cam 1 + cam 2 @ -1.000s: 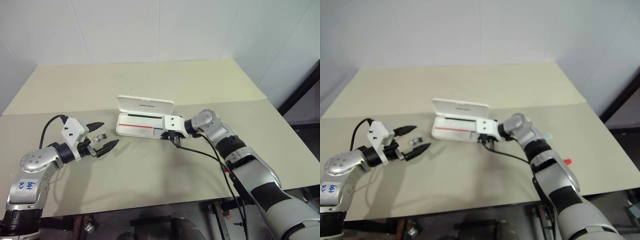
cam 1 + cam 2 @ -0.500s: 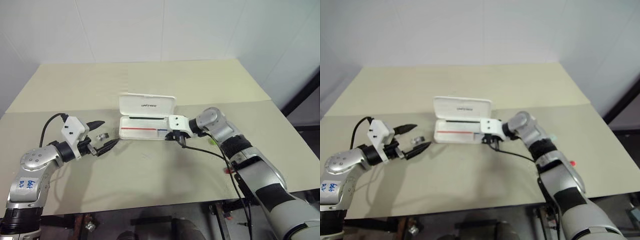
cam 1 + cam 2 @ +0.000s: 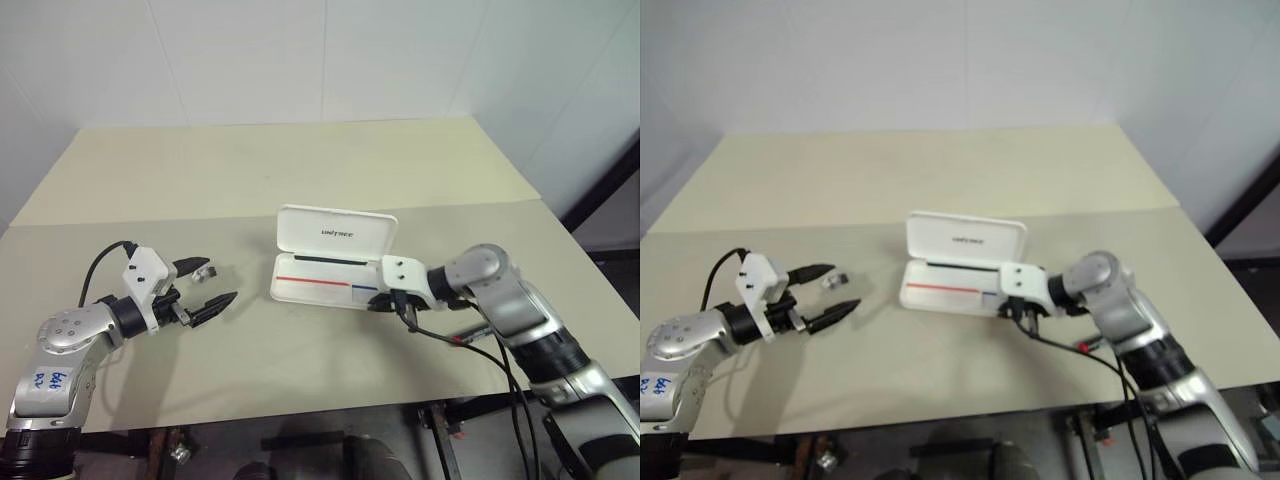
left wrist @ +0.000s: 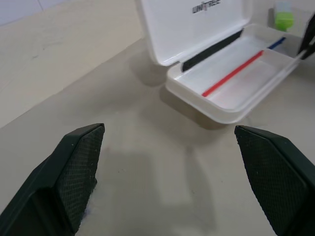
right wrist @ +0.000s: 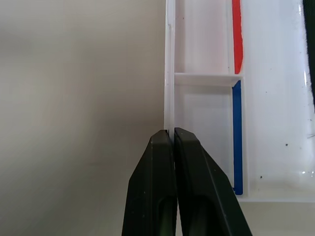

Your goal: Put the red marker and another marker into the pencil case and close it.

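two pincers are over the bench. the right pincer [image 5: 171, 140] is clenched, its black fingers pressed together on the thin front wall of the pencil case [image 3: 325, 290], near the corner of the tray where the blue stripe lies; from the head views it comes at the case from the right and tips downward [image 3: 392, 302]. the case sits open on the bench [image 3: 300, 370], lid standing up at the back with small dark lettering on it, tray showing a red stripe and a blue stripe and a divider between two compartments. no marker can be seen inside the tray. past the far corner of the case, in the left wrist view, the green highlighter [image 4: 284, 14] stands just beside the tray. a small red thing [image 3: 1081, 347] lies on the bench close under the right forearm; whether it is the red marker i cannot tell. the left pincer [image 3: 205, 284] is released, fingers spread wide and holding nothing, well apart from the case on its left, pointing toward it. a small silvery object [image 3: 839, 279] lies on the bench near its upper fingertip.
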Available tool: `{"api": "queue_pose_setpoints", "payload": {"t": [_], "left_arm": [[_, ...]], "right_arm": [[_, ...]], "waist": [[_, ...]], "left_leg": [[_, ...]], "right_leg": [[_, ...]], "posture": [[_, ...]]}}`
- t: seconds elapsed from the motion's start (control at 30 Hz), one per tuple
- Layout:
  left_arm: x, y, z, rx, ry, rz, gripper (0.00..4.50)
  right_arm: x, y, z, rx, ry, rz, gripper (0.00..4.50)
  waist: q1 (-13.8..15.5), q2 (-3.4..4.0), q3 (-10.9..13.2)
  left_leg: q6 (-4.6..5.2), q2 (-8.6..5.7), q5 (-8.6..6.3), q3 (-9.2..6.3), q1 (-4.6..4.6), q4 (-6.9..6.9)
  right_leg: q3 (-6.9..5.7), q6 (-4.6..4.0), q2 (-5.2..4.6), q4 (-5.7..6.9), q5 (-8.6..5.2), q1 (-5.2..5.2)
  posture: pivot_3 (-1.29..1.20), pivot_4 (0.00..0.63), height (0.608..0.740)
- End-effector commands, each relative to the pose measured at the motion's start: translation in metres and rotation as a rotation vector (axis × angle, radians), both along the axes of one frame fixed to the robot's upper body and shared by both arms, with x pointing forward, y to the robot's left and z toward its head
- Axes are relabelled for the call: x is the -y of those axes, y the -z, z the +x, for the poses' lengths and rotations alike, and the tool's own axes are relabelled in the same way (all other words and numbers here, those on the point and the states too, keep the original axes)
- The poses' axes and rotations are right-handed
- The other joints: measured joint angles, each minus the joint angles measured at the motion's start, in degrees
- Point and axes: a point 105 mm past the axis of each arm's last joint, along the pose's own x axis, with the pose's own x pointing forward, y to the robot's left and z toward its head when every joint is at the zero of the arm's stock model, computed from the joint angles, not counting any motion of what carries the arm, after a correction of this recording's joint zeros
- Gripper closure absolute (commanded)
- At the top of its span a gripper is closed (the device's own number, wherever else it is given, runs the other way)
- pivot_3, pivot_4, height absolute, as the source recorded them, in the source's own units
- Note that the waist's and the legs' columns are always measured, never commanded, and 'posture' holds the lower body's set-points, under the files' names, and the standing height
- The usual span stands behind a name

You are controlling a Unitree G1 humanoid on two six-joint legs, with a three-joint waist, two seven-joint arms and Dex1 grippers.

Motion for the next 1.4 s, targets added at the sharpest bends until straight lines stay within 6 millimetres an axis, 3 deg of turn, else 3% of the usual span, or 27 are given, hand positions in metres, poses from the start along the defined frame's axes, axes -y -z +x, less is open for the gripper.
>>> {"api": "queue_pose_setpoints", "payload": {"t": [0.03, 0.23, 0.73, 0.8, 0.9, 1.3, 1.4], "left_arm": [[0.008, -0.008, -0.003, 0.03, 0.035, -0.008, 0.0], [0.014, -0.006, 0.0, 0.023, 0.056, -0.017, 0.0], [0.024, -0.006, 0.001, 0.028, 0.085, -0.033, 0.0], [0.025, -0.007, 0.001, 0.028, 0.087, -0.034, 0.0], [0.024, -0.007, 0.0, 0.028, 0.086, -0.033, 0.0], [0.023, -0.005, -0.002, 0.022, 0.092, -0.033, 0.0], [0.024, -0.005, -0.003, 0.022, 0.096, -0.035, 0.0]], "right_arm": [[0.003, -0.014, -0.015, 0.029, -0.017, 0.017, 4.46], [0.005, -0.004, -0.033, -0.022, -0.05, -0.011, 4.46], [-0.001, 0.02, -0.014, 0.05, -0.157, -0.098, 4.46], [-0.002, 0.02, -0.014, 0.045, -0.162, -0.093, 3.98], [-0.006, 0.015, -0.015, 0.044, -0.163, -0.066, 3.08], [-0.019, -0.025, -0.033, 0.009, -0.159, 0.076, 3.08], [-0.014, -0.038, -0.035, 0.034, -0.148, 0.115, 2.45]], "waist": [[0.09, -0.03, 0.01], [0.21, -0.1, 0.03], [-0.31, -0.26, -0.01], [-0.46, -0.29, -0.02], [-0.2, -0.29, 0.0], [0.46, -0.27, 0.01], [1.08, -0.27, 0.01]], "left_leg": [[0.0, -0.01, 0.0, 0.0, 0.0, 0.01], [0.0, -0.03, 0.0, 0.0, 0.01, 0.02], [0.01, -0.02, 0.01, 0.04, 0.08, 0.03], [0.02, -0.02, 0.02, 0.07, 0.12, 0.05], [0.03, -0.02, 0.04, 0.05, 0.14, 0.06], [0.03, -0.01, 0.01, 0.04, 0.05, 0.02], [0.03, -0.01, 0.01, 0.04, 0.07, 0.02]], "right_leg": [[0.01, 0.0, 0.0, 0.01, 0.0, 0.0], [0.02, 0.0, 0.0, -0.01, 0.0, 0.0], [0.1, 0.0, 0.04, 0.03, 0.0, 0.01], [0.13, 0.01, 0.04, 0.08, 0.01, 0.02], [0.13, 0.0, 0.06, 0.13, 0.02, 0.02], [0.12, 0.0, 0.05, 0.0, 0.01, 0.01], [0.12, -0.01, 0.05, 0.01, 0.01, 0.01]], "posture": [[0.0, 0.15, 0.74], [0.0, 0.15, 0.74], [0.0, 0.15, 0.74], [0.0, 0.15, 0.74], [0.0, 0.15, 0.74], [0.0, 0.15, 0.74], [0.0, 0.15, 0.74]]}}
